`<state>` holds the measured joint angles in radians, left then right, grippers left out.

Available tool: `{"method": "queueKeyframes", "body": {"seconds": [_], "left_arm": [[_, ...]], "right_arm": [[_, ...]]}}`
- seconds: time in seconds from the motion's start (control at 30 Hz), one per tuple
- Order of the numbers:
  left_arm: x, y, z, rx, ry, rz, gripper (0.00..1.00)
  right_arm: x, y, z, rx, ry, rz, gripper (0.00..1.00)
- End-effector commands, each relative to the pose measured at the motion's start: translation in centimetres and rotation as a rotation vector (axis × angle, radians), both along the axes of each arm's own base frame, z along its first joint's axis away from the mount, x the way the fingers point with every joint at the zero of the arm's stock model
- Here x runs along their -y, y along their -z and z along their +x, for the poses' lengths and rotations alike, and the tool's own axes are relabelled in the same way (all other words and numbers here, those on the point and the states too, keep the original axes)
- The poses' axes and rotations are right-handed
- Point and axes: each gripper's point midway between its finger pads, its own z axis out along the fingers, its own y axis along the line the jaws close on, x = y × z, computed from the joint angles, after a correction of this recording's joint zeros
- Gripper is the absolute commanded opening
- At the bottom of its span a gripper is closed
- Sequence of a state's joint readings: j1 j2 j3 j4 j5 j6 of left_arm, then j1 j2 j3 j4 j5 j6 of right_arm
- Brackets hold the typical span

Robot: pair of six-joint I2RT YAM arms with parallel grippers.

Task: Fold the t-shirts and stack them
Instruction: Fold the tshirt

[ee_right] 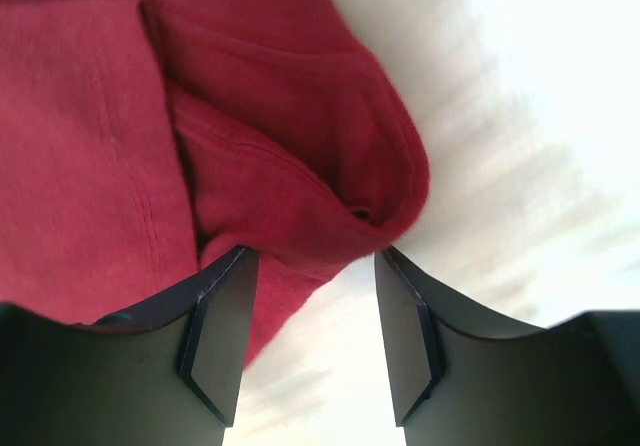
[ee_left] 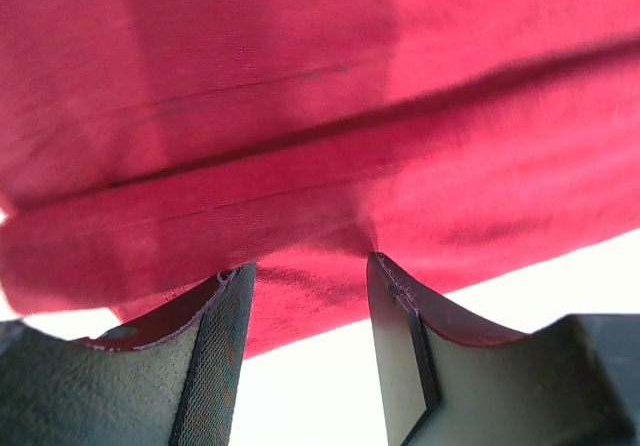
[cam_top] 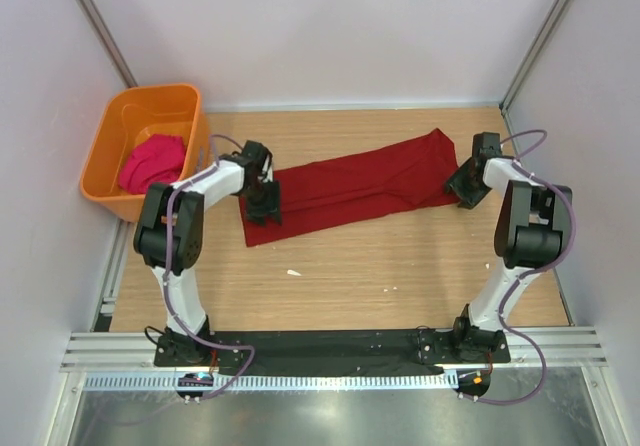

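Between the parted fingers (ee_left: 215,356) of the left hand (ee_left: 310,266) lies a folded edge of the dark crimson t-shirt (ee_left: 300,116), not pinched; this hand stands open at the shirt's left end. At the right end the right hand (ee_right: 315,256) is likewise open, a hem curled between its fingertips. Across the desk (cam_top: 350,276) the shirt stretches as a long band, slanting from near left to far right. Far left, the magenta-pink t-shirt (cam_top: 152,161) sits bunched inside an orange tub (cam_top: 110,126).

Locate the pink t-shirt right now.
Top view: the pink t-shirt lies bunched inside the orange tub at the far-left corner of the table, apart from the red t-shirt spread out beside it.
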<state>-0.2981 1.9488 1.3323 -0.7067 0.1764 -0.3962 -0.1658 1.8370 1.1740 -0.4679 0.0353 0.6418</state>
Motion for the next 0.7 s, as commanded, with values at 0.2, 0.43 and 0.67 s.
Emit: {"method": "queueKeyframes", "body": {"seconds": [0.2,0.43,0.67], "left_arm": [[9.5,2.2,-18.1,-0.375,0.243,-0.103,0.51],[22.6,-4.8,-23.9,-0.353,0.553,-0.387,0.57],[22.6,-15.0,-19.3,-0.029,0.477,-0.489,0.64]], "right_arm": [[0.8,-1.2,12.2,0.164,-0.098,-0.106,0.56],[-4.0,-5.4,19.8,0.236,-0.227,-0.154,0.59],[-2.6,-11.6,13.6,0.166,-0.276,-0.263,0.70]]}}
